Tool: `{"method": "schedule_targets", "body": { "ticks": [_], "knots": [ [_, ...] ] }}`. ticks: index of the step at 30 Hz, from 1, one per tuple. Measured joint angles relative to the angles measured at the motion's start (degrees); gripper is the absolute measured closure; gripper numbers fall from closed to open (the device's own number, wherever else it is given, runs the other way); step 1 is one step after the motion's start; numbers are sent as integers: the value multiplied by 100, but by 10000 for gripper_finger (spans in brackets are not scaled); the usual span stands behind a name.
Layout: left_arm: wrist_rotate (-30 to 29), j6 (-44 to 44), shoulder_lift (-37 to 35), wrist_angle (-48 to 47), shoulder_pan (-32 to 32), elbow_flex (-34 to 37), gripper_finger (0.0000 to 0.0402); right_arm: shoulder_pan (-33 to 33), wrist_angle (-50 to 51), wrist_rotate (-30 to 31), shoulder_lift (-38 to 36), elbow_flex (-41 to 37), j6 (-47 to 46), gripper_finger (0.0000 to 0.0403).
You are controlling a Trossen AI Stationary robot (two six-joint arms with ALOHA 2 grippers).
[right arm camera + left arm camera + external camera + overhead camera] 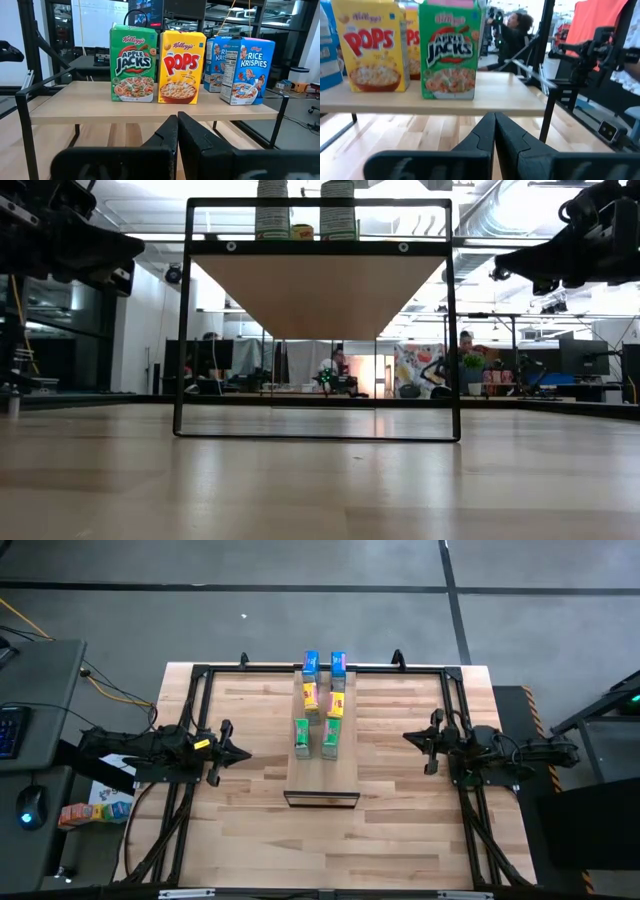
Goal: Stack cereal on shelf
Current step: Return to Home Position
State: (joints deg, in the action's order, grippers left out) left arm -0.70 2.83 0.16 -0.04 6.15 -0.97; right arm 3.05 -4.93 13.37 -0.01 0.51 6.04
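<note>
Several small cereal boxes stand upright on their bases in two rows on the pale shelf (322, 780), a raised board in a black frame at the table's middle. Per row there is a green box (301, 737) nearest the front, a yellow box (311, 695) behind it, and a blue box (311, 662) at the far end. My left gripper (240, 752) rests shut, level, to the shelf's left. My right gripper (408, 737) rests shut, level, to its right. The left wrist view faces a green box (451, 52) and a yellow box (372, 47). The right wrist view shows a green box (133, 64), a yellow box (182, 67) and a blue box (247, 70).
Black frame rails (200, 670) run around the tabletop, and the shelf's black legs (183, 320) stand on it. Bare table lies in front of the shelf (320, 850). A side desk with a mouse (30, 808) sits off the left edge. A person (512, 35) shows beyond the table.
</note>
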Motion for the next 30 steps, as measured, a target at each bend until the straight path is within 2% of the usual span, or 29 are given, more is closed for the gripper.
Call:
{"method": "schedule_targets", "body": {
  "ticks": [14,30],
  "knots": [
    [-27,0,7,75,-426,22,401,0,2,-2,37,-2,-1,402],
    [-41,-1,7,75,-426,24,401,0,2,-2,35,-2,-2,402]
  ]
}}
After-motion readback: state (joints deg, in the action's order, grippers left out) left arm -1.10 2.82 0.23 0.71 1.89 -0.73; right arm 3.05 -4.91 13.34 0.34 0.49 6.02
